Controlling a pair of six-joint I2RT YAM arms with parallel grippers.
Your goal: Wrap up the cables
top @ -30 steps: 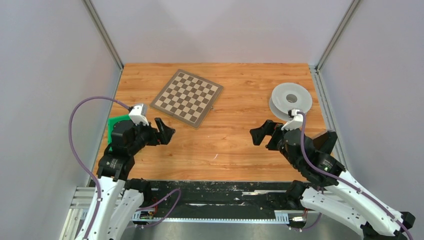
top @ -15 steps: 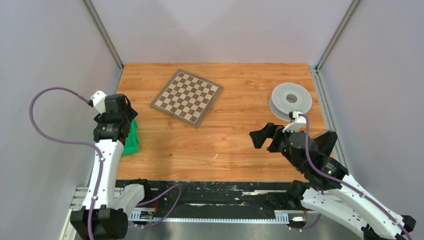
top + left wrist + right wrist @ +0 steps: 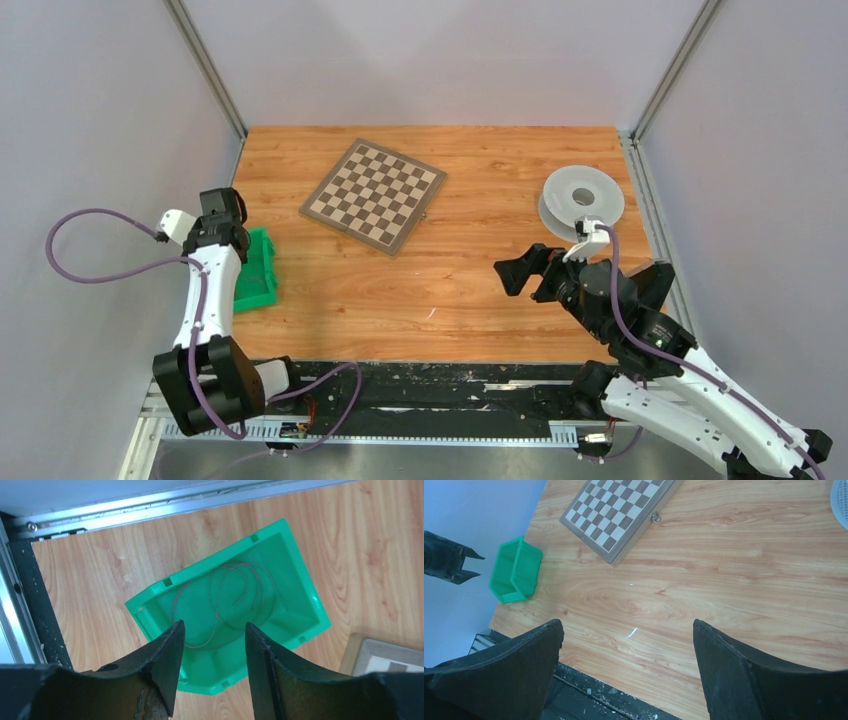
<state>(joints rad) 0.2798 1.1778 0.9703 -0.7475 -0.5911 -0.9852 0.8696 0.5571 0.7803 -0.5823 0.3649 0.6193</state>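
A thin reddish cable (image 3: 226,596) lies loosely coiled inside the green bin (image 3: 300,615), which sits at the table's left edge (image 3: 258,275). My left gripper (image 3: 212,626) hangs above the bin, pointing down into it. Its jaws are partly apart with nothing between them, and the cable shows through the gap. From above I see only the gripper's black body (image 3: 222,212). A translucent white spool (image 3: 582,200) stands at the back right. My right gripper (image 3: 627,622) is wide open and empty over bare wood at the front right (image 3: 525,270), well away from the bin (image 3: 515,570).
A folded chessboard (image 3: 373,194) lies at the back centre, its corner close to the bin (image 3: 385,655). A metal rail and the wall (image 3: 20,605) run just left of the bin. A small white scrap (image 3: 632,632) lies on the wood.
My left arm has swung from the table's middle out to the left and now stands over the green bin, its jaws narrower than before. The right arm has barely shifted.
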